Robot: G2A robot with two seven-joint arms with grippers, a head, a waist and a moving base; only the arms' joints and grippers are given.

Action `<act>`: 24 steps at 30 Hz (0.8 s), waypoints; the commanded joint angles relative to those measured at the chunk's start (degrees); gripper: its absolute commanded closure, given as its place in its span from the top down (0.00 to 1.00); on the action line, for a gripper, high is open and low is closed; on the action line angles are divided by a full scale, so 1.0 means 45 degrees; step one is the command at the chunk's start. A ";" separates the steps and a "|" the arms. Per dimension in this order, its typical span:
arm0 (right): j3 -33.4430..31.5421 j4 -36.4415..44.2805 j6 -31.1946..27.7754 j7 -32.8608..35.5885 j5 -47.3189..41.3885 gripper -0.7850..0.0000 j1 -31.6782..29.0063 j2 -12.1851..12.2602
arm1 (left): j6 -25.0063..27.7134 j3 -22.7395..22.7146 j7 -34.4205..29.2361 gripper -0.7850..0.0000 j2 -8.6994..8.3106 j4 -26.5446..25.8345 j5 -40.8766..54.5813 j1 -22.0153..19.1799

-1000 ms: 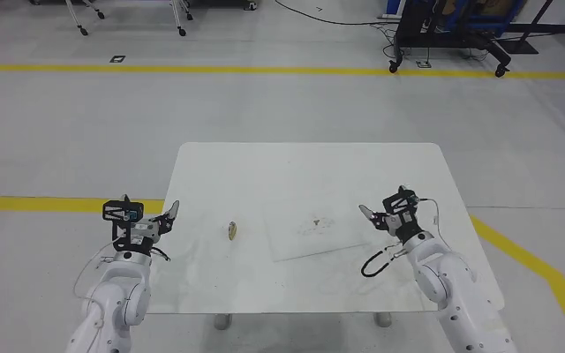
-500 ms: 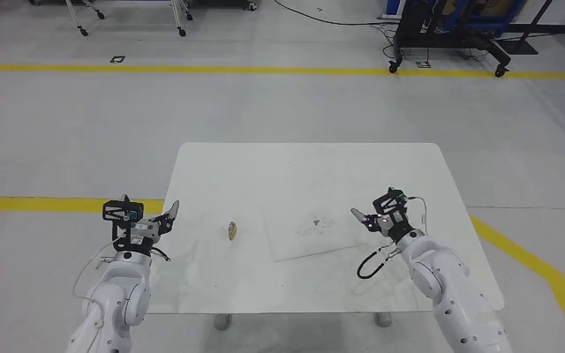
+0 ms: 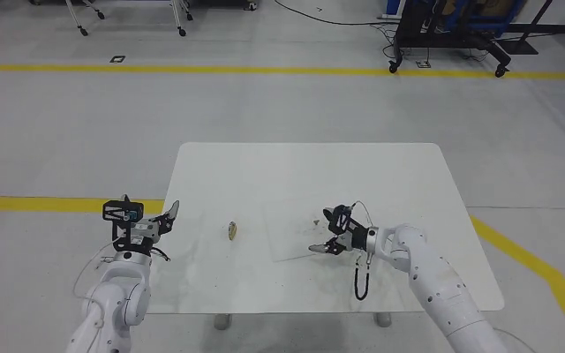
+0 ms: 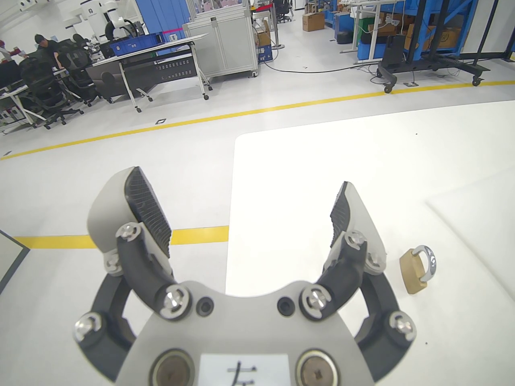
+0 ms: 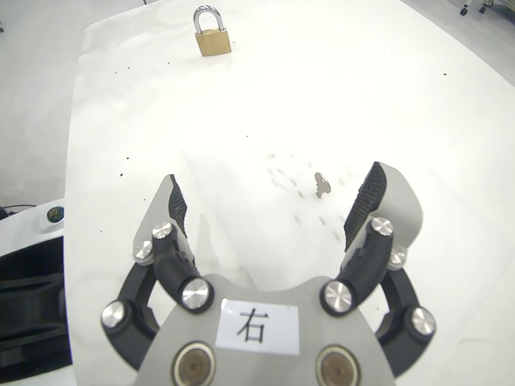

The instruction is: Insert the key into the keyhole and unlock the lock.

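**Right pincer wide over the key, padlock well apart**

In the top view the white table [image 3: 309, 168] takes the middle of the frame. The padlock [image 3: 231, 230], with a brass body and a silver shackle, rests on it left of centre, near the table's left edge.

The right gripper [image 3: 323, 231] hangs low over the table just right of centre. Its 2 fingers are spread wide and hold nothing. In the right wrist view the key [image 5: 322, 185], small and silvery, lies flat on the table about level with the tips of those fingers. It sits between them, nearer 1 pad than the other, and touches neither. The padlock lies well beyond the key, with its shackle pointing up. The key lies on a thin white sheet [image 3: 296, 247] spread over that part of the table.

The left gripper [image 3: 150, 205] is at the lower left of the top view, at the table's left edge and partly over the floor. Its 2 fingers are also spread wide and empty. In the left wrist view the padlock rests on the table near the gripper, outside the gap between the fingers.
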State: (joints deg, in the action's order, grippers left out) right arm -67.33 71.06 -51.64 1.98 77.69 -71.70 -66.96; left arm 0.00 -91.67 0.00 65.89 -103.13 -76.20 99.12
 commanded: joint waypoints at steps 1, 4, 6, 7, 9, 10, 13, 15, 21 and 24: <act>0.0117 -0.0143 0.0315 -0.0056 0.0565 0.95 0.0264 0.0002 | 0.0000 0.0000 0.0000 1.00 0.0000 0.0000 0.0000 0.0000; 0.0388 0.0065 0.1082 -0.0218 0.1652 0.70 0.0417 0.0003 | 0.0000 0.0000 0.0000 1.00 0.0000 0.0000 0.0000 0.0000; 0.0591 0.0205 0.1562 -0.0368 0.2266 0.48 0.0443 -0.0003 | 0.0000 0.0000 0.0000 1.00 0.0000 0.0000 0.0000 0.0000; 0.0695 0.0273 0.1693 -0.0475 0.2557 0.47 0.0468 -0.0003 | 0.0000 0.0000 0.0000 1.00 0.0000 0.0000 0.0000 0.0000; 0.0882 0.0328 0.1837 -0.0689 0.3105 0.47 0.0532 0.0008 | 0.0000 0.0000 0.0000 1.00 0.0000 0.0000 0.0000 0.0000; 0.0951 0.0280 0.1869 -0.0768 0.3261 0.45 0.0572 0.0010 | 0.0000 0.0000 0.0000 1.00 0.0000 0.0000 0.0000 0.0000; 0.1125 0.0141 0.1880 -0.0836 0.3492 0.40 0.0755 0.0001 | 0.0000 0.0000 0.0000 1.00 0.0000 0.0000 0.0000 0.0000; 0.1185 0.0007 0.1876 -0.0855 0.3595 0.38 0.0851 0.0005 | 0.0000 0.0000 0.0000 1.00 0.0000 0.0000 0.0000 0.0000; 0.1403 -0.0348 0.1769 -0.0518 0.3731 0.25 0.1169 -0.0011 | 0.0000 0.0000 0.0000 1.00 0.0000 0.0000 0.0000 0.0000; 0.1495 -0.0458 0.1682 -0.0432 0.3666 0.00 0.1289 -0.0024 | 0.0000 0.0000 0.0000 1.00 0.0000 0.0000 0.0000 0.0000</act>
State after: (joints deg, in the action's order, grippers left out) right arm -60.71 69.12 -43.93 -0.02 94.29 -66.04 -67.06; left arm 0.00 -91.67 0.00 65.89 -103.13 -76.20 99.12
